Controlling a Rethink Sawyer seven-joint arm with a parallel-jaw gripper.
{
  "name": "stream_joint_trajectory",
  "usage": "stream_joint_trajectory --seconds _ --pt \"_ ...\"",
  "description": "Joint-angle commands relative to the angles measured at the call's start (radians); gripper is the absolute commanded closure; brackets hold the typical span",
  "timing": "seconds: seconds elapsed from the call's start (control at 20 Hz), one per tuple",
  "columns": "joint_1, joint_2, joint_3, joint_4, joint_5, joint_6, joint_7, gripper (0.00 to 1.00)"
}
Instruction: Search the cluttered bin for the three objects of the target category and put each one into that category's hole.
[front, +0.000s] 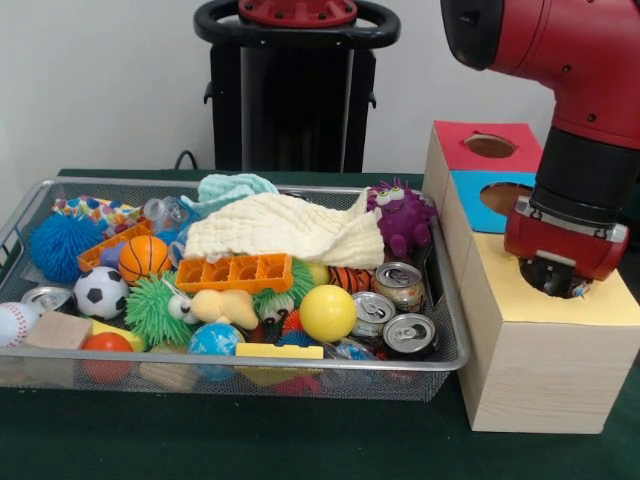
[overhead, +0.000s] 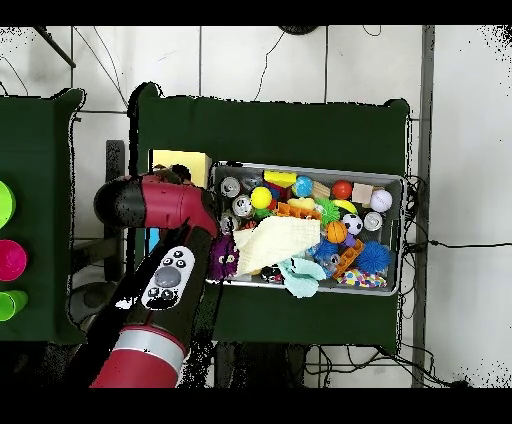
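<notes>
Silver wire mesh: the cluttered bin (front: 445, 345) sits on the green worktop (front: 300, 440), at 9 o'clock of the wooden boxes in the front view. One bright printed wrapper (front: 95, 211) shows at the bin's far left corner, about 10 o'clock from the bin's centre, partly behind the blue spiky ball (front: 57, 247); in the overhead view it lies along the bin's lower right edge (overhead: 358, 280). No other wrappers can be made out among the clutter.

The cream cloth (front: 290, 230) lies over the middle rear of the bin, the pale blue cloth (front: 232, 190) just behind it at 11 o'clock. The purple plush toy (front: 403, 218) sits at the bin's far right corner, with three cans (front: 400, 284) in front of it.

The red arm (front: 560, 50) enters from the top right, elbow bent, wrist pointing down over the yellow-topped box (front: 545, 345). The tool (front: 560, 280) is down in the hole of that box top, at 3 o'clock of the bin. Its fingers are barely visible; whether it is apart or together cannot be told. The arm hides the box's hole and, in the overhead view, most of the boxes.
</notes>
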Motion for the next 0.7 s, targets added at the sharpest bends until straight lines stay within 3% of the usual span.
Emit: stream_joint_trajectory --seconds 0.05,0.3,0.6,0.7 --pt "-0.041 0.07 0.094 -0.022 -0.001 0.097 0.132 1.0" --pt "-0.061 0.022 0.122 -0.014 -0.003 0.126 0.101 1.0" --pt "-0.079 -0.086 0.11 -0.082 -0.002 0.343 0.091 1.0" --pt "-0.08 -0.092 0.109 -0.088 -0.002 0.356 0.095 1.0"
